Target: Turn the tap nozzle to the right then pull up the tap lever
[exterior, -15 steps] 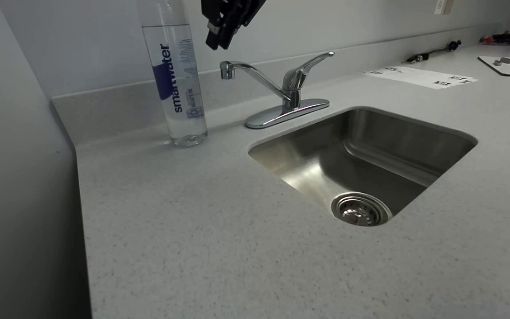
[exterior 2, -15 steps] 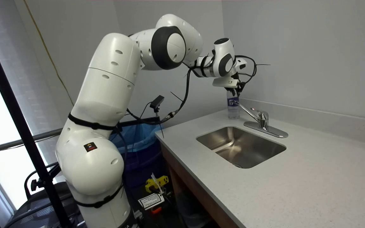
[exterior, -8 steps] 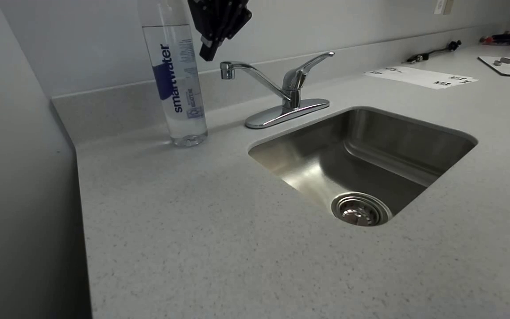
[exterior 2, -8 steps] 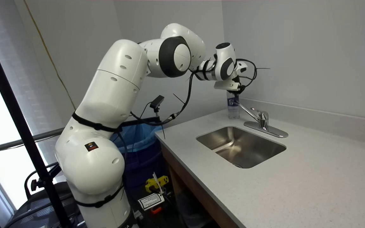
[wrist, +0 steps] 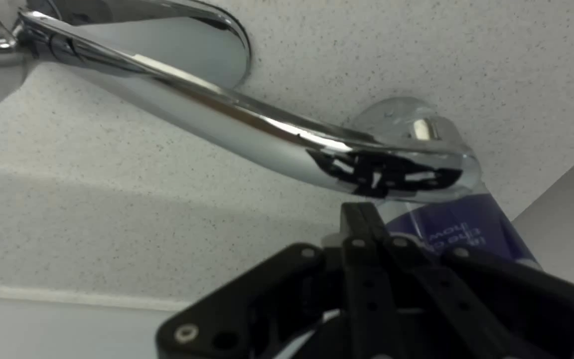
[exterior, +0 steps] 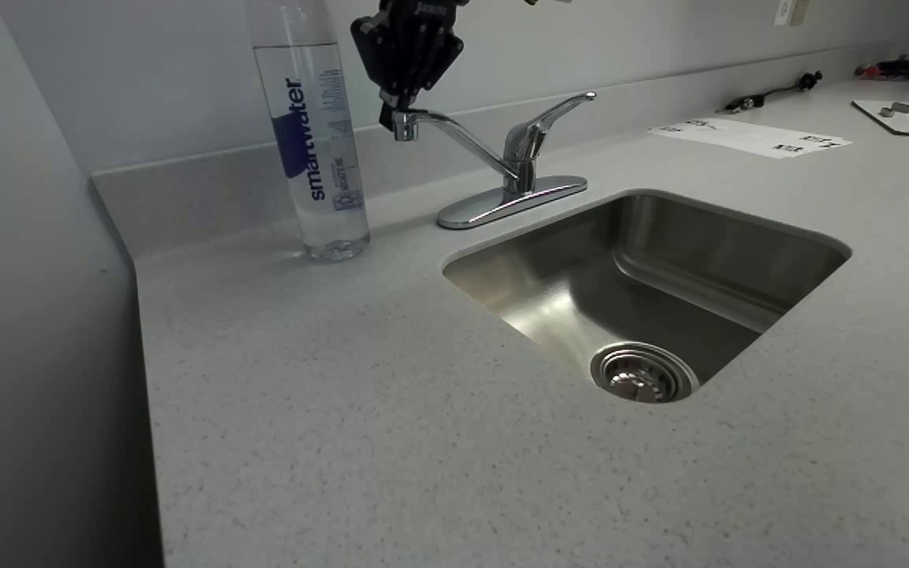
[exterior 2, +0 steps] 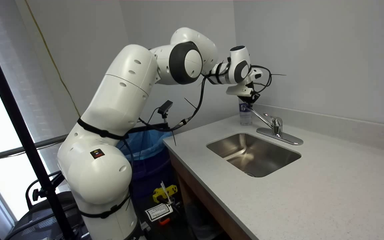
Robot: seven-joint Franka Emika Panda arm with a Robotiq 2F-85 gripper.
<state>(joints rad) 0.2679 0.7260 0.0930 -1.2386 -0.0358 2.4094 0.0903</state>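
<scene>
Rounded white arm (exterior 2: pixel 118 90), black straps (exterior 2: pixel 102 132), black cables (exterior 2: pixel 201 96), black tool (wrist: pixel 361 212).

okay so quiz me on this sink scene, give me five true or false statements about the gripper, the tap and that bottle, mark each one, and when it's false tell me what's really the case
1. The gripper is shut and near the free end of the tap nozzle. True.
2. The tap nozzle's tip is over the sink. False: it is over the counter, out toward the bottle.
3. In an exterior view, the tap lever slants upward. True.
4. The gripper is clamped on the tap lever. False: the two are apart.
5. The bottle stands upright on the counter. True.
</scene>
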